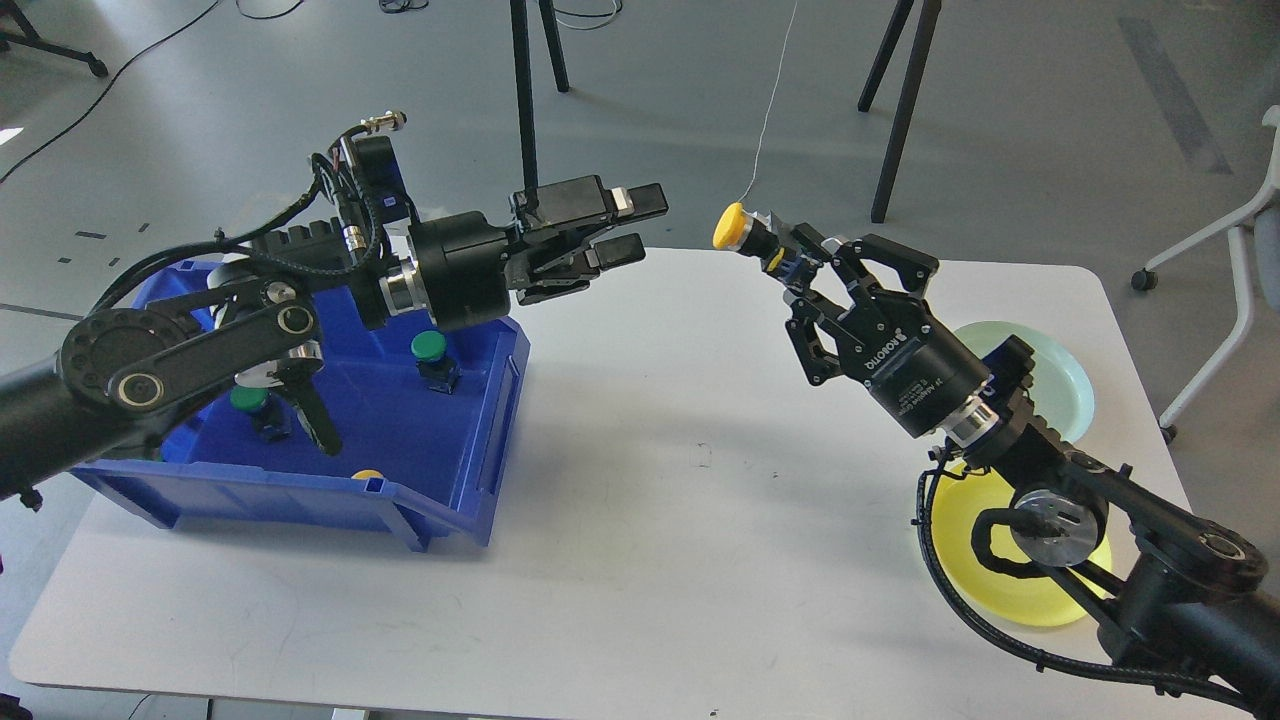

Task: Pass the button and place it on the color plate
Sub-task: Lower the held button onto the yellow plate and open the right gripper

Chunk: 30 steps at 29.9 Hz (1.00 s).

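Observation:
My right gripper [790, 262] is shut on a yellow-capped button [732, 226] and holds it in the air above the table's far middle. My left gripper [632, 224] is open and empty, a short way to the left of the button. A yellow plate [985, 590] lies at the front right, partly hidden under my right arm. A pale green plate [1055, 375] lies behind it.
A blue bin [470, 430] stands on the left of the white table [640, 560] and holds green-capped buttons [429, 346] [246, 398] and a yellow one [366, 475]. Stand legs [522, 90] and a chair [1245, 230] stand beyond the table.

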Motion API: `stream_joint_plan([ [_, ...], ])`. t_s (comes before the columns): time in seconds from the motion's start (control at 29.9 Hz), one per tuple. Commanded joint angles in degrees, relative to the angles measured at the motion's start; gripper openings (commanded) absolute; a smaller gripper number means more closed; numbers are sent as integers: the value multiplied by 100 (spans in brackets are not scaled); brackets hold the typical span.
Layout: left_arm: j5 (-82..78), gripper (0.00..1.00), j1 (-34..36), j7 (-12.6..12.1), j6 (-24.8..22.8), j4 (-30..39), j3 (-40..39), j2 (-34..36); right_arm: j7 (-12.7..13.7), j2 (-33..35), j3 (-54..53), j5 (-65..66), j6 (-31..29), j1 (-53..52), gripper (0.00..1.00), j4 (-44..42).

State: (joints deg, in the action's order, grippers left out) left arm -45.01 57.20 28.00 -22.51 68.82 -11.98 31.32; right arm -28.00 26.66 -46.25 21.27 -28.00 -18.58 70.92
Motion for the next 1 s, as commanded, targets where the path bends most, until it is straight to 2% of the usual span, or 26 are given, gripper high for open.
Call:
stream_joint_plan([
  [0.0,18,99,-7,0,1,0,-6,6,0,716,-1005,-9,0,1406,1,491],
  [0.1,36,99,-7,0,1,0,-6,6,0,1033,-1788,0,276,2646,1,905],
  [0.2,36,99,-7,0,1,0,-6,6,0,1184,-2221,0,890,3482,1,968],
  [0.33,36,99,-7,0,1,0,-6,6,0,1184,-2117,52,2216,3818,1,845],
  [0.47,36,99,-7,0,10,0,2,6,0,1122,-1450,61,3369,3739,7,853],
  [0.63,1,99,-7,0,80,17,2,102,0,1113,-737,61,3854,3467,25,853],
  [0.73,-25,99,-7,0,71,79,11,487,0,1009,-587,44,4100,3432,38,853],
  [0.87,-235,99,64,0,10,193,64,1322,0,692,-674,17,4109,3431,65,906],
  [0.97,-1216,99,90,0,-69,193,81,1990,0,683,-736,0,4101,3440,86,967],
])
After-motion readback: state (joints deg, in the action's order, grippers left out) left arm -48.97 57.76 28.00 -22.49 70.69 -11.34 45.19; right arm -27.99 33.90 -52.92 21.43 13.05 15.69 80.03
